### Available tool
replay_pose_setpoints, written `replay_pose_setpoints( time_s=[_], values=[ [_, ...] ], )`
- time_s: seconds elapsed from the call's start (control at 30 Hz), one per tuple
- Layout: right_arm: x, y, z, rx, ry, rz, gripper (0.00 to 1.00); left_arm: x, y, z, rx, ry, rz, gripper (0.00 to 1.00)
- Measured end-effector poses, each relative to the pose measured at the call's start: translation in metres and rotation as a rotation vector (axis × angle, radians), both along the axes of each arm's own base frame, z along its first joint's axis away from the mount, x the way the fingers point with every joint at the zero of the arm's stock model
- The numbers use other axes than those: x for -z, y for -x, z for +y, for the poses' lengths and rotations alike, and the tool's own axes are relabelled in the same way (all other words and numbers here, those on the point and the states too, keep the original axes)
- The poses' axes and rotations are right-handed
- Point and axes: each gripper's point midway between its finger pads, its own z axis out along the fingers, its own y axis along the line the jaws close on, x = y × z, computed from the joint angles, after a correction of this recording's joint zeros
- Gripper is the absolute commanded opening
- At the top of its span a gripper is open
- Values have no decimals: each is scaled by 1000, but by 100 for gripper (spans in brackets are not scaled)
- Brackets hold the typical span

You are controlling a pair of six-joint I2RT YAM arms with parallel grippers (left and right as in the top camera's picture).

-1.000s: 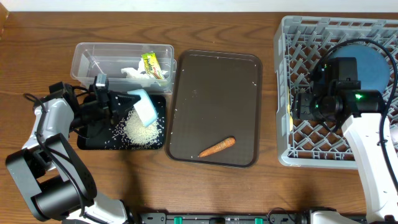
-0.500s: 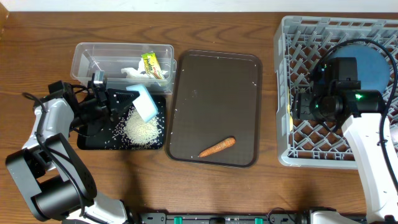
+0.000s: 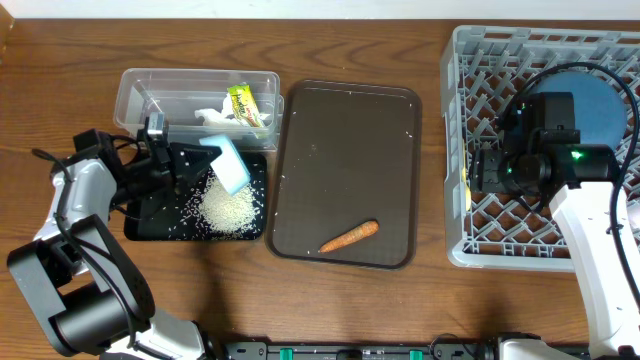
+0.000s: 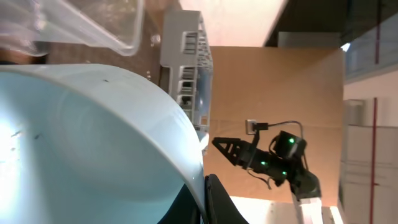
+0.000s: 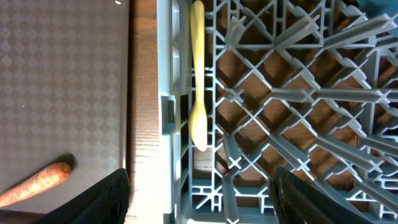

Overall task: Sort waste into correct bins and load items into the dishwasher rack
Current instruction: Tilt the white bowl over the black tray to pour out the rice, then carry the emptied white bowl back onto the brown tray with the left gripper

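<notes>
While the carrot stick [image 3: 350, 236] lies unsorted on the brown tray [image 3: 340, 130] nearest the robot, the rice [image 3: 228, 208] beyond it is heaped in the black tray [image 3: 150, 228]; the left claw [image 3: 196, 158] pinches the light blue cup [image 3: 232, 165], tilted over that rice; farther back, the clear tub [image 3: 140, 95] holds the tissue [image 3: 215, 120] and wrapper [image 3: 243, 103]. At right, the right claw [image 5: 200, 177] hangs spread and empty over the rack [image 3: 470, 60], where the spoon [image 5: 197, 74] and blue dish [image 3: 600, 110] sit; seemingly past halfway, with carrot and cup left.
</notes>
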Motion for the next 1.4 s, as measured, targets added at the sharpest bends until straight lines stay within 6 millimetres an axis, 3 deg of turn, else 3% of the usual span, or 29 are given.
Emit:
replay_pose_setpoints(
  time_s=[0.37,0.57,0.73,0.9,1.1,1.4],
  values=[
    [0,0,0,0,0,0,72,0,-2,2,-2,-15,-31,6],
    [0,0,0,0,0,0,72,18,7,0,8,-74,93,6],
    [0,0,0,0,0,-1,72,26,13,-16,64,-160,122,6],
    [-1,-2,0,0,0,-8,72,9,23,-46,153,-365,20,6],
    [-2,-5,0,1,-1,-24,72,-7,18,-93,227,-666,-180,6],
    [-2,-5,0,1,-1,-22,73,7,-4,-192,303,-933,-462,6]
  ],
)
